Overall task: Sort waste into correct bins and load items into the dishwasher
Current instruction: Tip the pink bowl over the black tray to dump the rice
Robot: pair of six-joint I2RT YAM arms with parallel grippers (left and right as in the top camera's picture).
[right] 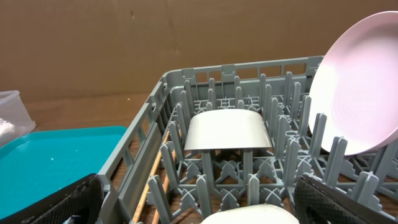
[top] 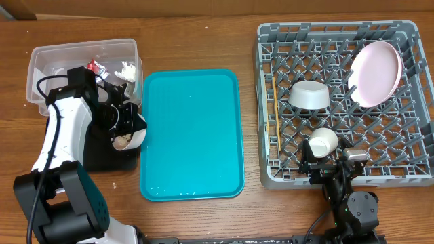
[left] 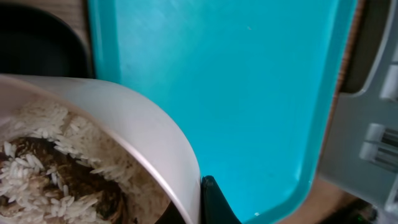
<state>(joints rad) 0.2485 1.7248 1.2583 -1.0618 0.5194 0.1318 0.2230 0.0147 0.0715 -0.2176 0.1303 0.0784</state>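
My left gripper (top: 126, 127) is shut on the rim of the small pinkish-white bowl (top: 132, 139) and holds it tilted over the black tray (top: 102, 157). In the left wrist view the bowl (left: 143, 130) holds rice and brown scraps (left: 56, 174). The clear tub (top: 47, 57) holds the red-and-silver wrapper (top: 93, 66) and the white napkin (top: 127, 69). The grey rack (top: 271, 173) holds the grey bowl (top: 310, 95), pink plate (top: 375, 73), white cup (top: 323, 141) and chopsticks (top: 276, 122). My right gripper (top: 332, 161) is open and empty just in front of the cup (right: 249, 215).
The teal serving tray (top: 191, 135) lies between the black tray and the rack; its edge is right beside the held bowl (left: 249, 93). In the right wrist view the grey bowl (right: 227, 130) sits upside down on the pegs and the plate (right: 354, 93) leans upright.
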